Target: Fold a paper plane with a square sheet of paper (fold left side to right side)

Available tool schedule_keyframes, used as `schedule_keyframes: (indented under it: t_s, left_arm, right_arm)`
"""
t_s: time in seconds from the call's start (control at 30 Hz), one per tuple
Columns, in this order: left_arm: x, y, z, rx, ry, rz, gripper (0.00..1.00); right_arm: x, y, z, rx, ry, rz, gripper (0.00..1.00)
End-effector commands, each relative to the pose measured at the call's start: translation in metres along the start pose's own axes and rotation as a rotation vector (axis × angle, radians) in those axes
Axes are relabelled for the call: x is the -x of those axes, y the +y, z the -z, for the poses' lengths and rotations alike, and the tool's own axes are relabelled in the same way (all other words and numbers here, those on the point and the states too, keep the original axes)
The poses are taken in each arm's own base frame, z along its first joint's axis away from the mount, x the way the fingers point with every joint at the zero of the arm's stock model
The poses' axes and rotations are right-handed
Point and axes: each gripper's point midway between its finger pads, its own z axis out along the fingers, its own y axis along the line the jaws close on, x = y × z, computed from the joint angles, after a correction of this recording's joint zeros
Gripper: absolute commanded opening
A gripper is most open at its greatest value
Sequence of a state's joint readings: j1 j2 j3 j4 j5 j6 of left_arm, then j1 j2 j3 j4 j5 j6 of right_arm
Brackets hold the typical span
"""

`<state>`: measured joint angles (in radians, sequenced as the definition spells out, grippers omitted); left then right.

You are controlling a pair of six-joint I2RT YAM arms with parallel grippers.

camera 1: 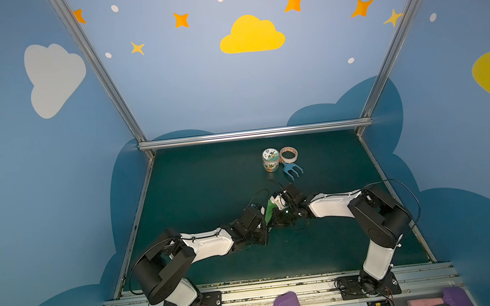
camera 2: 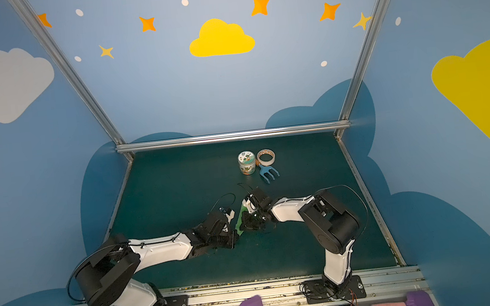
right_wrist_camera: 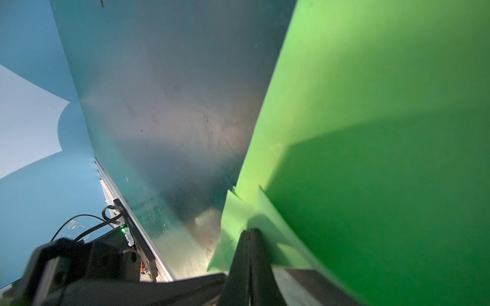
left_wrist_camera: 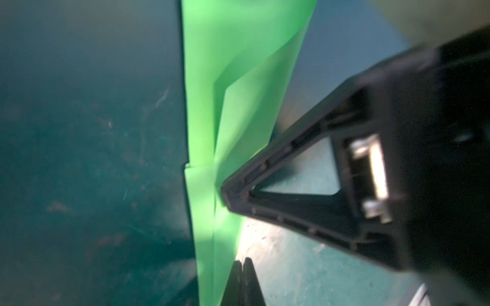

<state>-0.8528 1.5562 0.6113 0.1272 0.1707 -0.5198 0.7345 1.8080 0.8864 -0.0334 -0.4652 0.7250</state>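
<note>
Item: plane point(camera 1: 268, 213), bright green, part-folded, with layered flaps and a centre crease visible in the left wrist view point(left_wrist_camera: 233, 79). Location: mid-table point(camera 1: 194, 191), between the two arms, seen in both top views as a narrow strip point(camera 2: 240, 223) (nearly edge-on, so it appears to stand tilted up rather than lie flat). Long axis: runs from the near side of the table toward the back, leaning slightly right at its far end. Left gripper point(left_wrist_camera: 241, 262): clenched, tips at the plane's near edge on its left face; whether a layer is caught between them cannot be told. Right gripper point(right_wrist_camera: 250, 231): clenched, pinching the plane where its small flaps meet, coming in from the right face; its tip also shows in the left wrist view, touching the fold line. Relation governing the next move: the plane sits directly between the grippers, the left one on its left side and the right one on its right, both in contact, neither clearly nearer. Judgement: task well along; a left-to-right fold would call for the left gripper to carry its side across the long axis while the right one anchors. Risk, as judged: the thin paper may buckle or slip from the pinch. Other stock: jar point(camera 1: 270, 160), tape point(camera 1: 288, 154), blue fork point(camera 1: 292, 170), grouped toward the back, well apart from the plane.
</note>
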Motion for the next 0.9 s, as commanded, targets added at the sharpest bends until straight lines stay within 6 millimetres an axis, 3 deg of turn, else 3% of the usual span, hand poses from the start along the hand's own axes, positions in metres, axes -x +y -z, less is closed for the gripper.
schedule_keyframes:
  t_s: [0.0, 0.2, 0.33, 0.57, 0.7, 0.87]
  left_arm:
    - [-0.009, 0.010, -0.003, 0.024, 0.014, 0.009, 0.03]
    - [-0.017, 0.016, -0.004, 0.032, 0.025, 0.022, 0.03]
    - [-0.020, 0.019, -0.005, 0.035, 0.027, 0.029, 0.03]
    - [-0.023, 0.022, -0.005, 0.040, 0.027, 0.040, 0.03]
    - [-0.024, 0.022, -0.005, 0.039, 0.025, 0.044, 0.03]
    - [-0.024, 0.023, -0.004, 0.037, 0.020, 0.044, 0.03]
  right_arm:
    - [-0.024, -0.037, -0.014, -0.117, 0.068, -0.050, 0.00]
    - [-0.023, -0.035, -0.011, -0.111, 0.067, -0.047, 0.00]
    - [-0.015, -0.021, -0.005, -0.073, 0.065, -0.031, 0.00]
    - [0.019, 0.021, 0.039, 0.007, -0.039, 0.044, 0.00]
    - [0.020, 0.016, 0.057, -0.021, -0.067, 0.058, 0.00]
    - [0.006, 0.002, 0.058, -0.070, -0.047, 0.091, 0.00]
